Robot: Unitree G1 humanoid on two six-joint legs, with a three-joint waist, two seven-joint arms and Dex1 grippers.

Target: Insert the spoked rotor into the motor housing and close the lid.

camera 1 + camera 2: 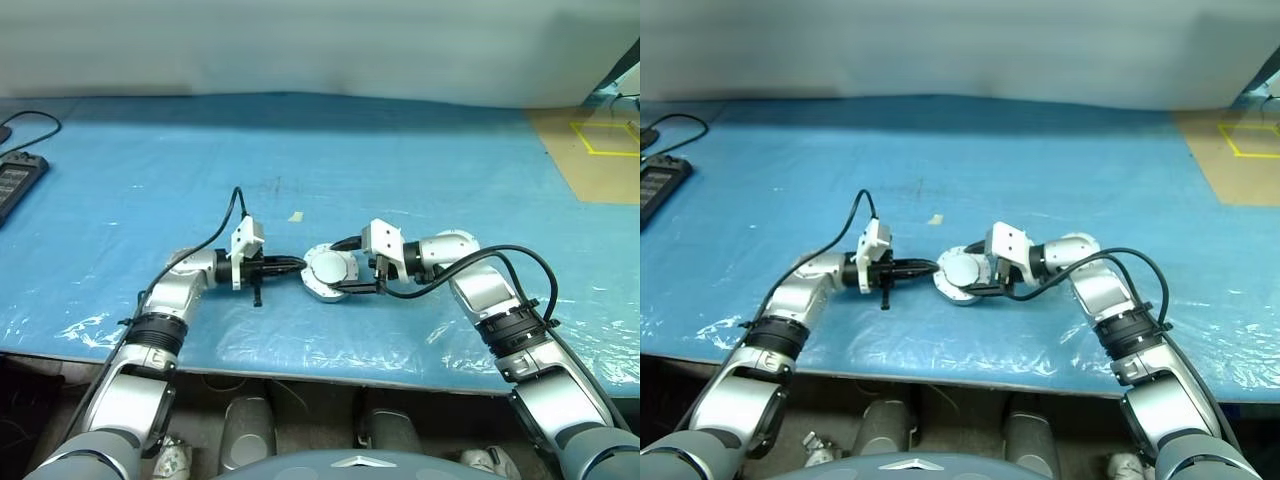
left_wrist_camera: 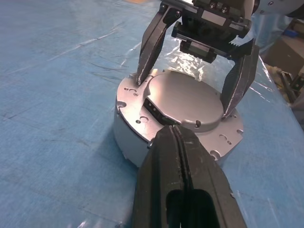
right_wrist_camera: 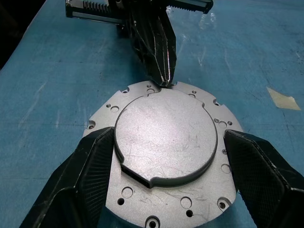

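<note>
The left arm reaches in level toward the middle; the left gripper [image 1: 296, 266] is pressed together, tips against the lid [image 3: 164, 137] edge. The lid sits atop the housing [image 2: 130, 137] on the table [image 1: 400, 170]. The right gripper [image 3: 166, 175], angled down, straddles the lid, not yet gripping it.

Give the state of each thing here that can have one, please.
motor housing: on the blue table cover, closed by the lid.
lid: smooth face up, between the right gripper's fingers.
left gripper: shut, tips at the housing's edge.
right gripper: jaws wide, fingers at the lid's rim.
</note>
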